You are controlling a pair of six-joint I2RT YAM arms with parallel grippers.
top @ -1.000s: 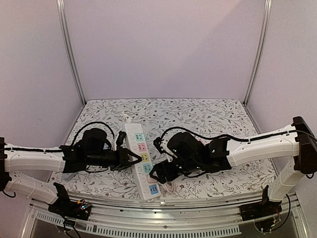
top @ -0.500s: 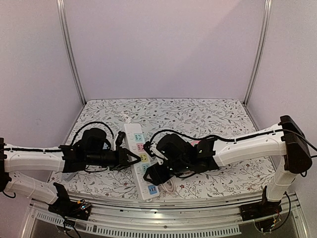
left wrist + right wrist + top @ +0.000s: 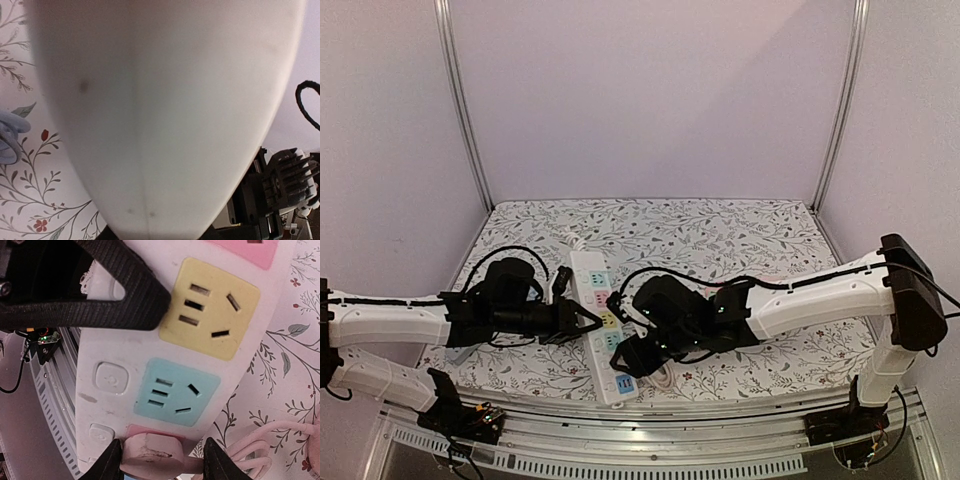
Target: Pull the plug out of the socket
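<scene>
**Grasp stage: plug seated, not yet drawn.**
Left gripper (image 3: 588, 319) jaws are closed on the strip (image 3: 588, 272) at centre left, holding it up off the bench (image 3: 740, 235). The plug (image 3: 150, 456) sits at the bottom edge of the right wrist view, between the right gripper (image 3: 163, 462) jaws; whether they clamp it cannot be told. Next: confirm closure, then pull straight off the face. The left wrist view shows mostly blurred white.

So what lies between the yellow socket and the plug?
The blue socket, with nothing plugged into it, sits between the yellow socket and the plug on the strip; the right wrist view shows it.
</scene>
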